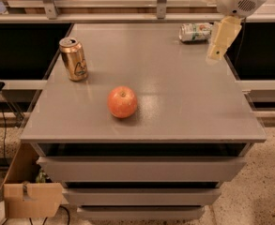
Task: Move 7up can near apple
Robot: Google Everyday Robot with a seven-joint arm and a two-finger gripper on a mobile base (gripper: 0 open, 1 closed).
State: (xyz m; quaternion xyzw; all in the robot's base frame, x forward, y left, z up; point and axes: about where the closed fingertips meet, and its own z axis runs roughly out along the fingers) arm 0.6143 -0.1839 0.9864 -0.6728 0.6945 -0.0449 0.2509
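Observation:
The 7up can [195, 32] lies on its side near the far right corner of the grey table [184, 107]. The apple [122, 101] sits near the middle front of the table, well to the left of the can and nearer the camera. My gripper [216, 54] hangs from the top right, just right of the 7up can and a little in front of it, above the table's right side. It holds nothing that I can see.
A gold-bronze can [73, 58] stands upright at the table's left side, behind and left of the apple. A metal rail [104, 17] runs behind the table. Drawers [141, 168] sit below the front edge. A cardboard box [31, 198] is on the floor at the lower left.

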